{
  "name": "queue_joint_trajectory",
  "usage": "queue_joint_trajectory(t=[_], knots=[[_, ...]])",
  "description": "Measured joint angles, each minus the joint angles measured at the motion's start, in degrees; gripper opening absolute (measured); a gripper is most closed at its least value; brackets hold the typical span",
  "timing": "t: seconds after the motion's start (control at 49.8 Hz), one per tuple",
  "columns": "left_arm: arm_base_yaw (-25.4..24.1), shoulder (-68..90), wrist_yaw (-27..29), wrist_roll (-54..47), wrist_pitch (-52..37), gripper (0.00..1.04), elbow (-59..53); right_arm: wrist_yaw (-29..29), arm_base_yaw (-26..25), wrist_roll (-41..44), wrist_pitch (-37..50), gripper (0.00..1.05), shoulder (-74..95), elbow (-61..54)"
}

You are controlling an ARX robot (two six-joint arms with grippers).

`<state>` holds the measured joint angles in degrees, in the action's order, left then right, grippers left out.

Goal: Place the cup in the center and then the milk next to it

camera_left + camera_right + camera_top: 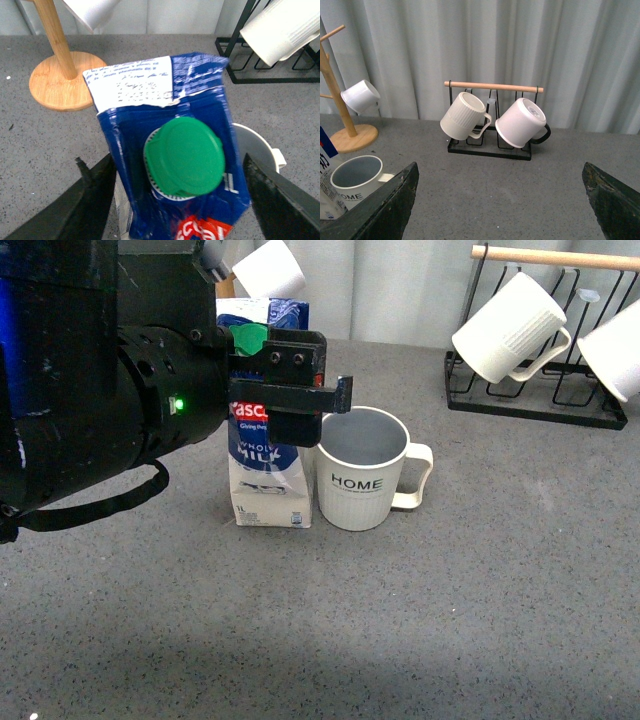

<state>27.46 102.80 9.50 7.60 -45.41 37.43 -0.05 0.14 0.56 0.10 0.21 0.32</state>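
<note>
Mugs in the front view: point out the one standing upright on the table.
The cup lettered "HOME", right beside the milk, opening upward. The ribbed mug hangs tilted on the black rack; the plain cup hangs behind.

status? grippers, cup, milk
Left gripper open, fingers either side of milk. Right gripper open, empty. Milk standing beside cup. Nothing blocking.

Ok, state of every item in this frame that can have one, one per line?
milk: upright, cap on, beside the cup
cup: upright, empty
left gripper: open, fingers either side of the milk
right gripper: open, holding nothing
ribbed white mug: hanging on the black rack
</note>
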Motion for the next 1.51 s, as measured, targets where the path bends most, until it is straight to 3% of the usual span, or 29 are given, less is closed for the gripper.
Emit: queue_joint_trajectory(t=[0.141,0.341,0.522,0.602,0.703,0.843,1.124,1.506], knots=[[0.6,-4.3,0.3,0.0,1.8,1.00,-1.8,0.0,0.0,0.0,0.0,0.96,0.0,0.0],[0.6,-9.1,1.4,0.7,3.3,0.98,-4.8,0.0,0.0,0.0,0.0,0.96,0.0,0.0],[0.0,-13.3,7.3,-0.5,4.7,0.98,-6.2,0.0,0.0,0.0,0.0,0.96,0.0,0.0],[-0.4,-12.1,13.7,-3.5,-6.6,0.88,-9.2,0.0,0.0,0.0,0.0,0.96,0.0,0.0],[-2.9,-13.3,13.7,-5.4,-19.5,0.72,-15.8,0.0,0.0,0.0,0.0,0.96,0.0,0.0],[-6.9,-19.8,10.8,-6.4,-21.2,0.50,-21.4,0.1,0.0,0.0,0.0,0.96,0.0,0.0],[-13.6,-32.6,4.2,-7.0,-16.1,0.06,-29.4,0.0,0.0,0.0,0.0,0.96,0.0,0.0],[-19.5,-48.8,-1.8,-7.2,-5.0,0.04,-34.7,0.0,0.0,0.0,0.0,0.96,0.0,0.0]])
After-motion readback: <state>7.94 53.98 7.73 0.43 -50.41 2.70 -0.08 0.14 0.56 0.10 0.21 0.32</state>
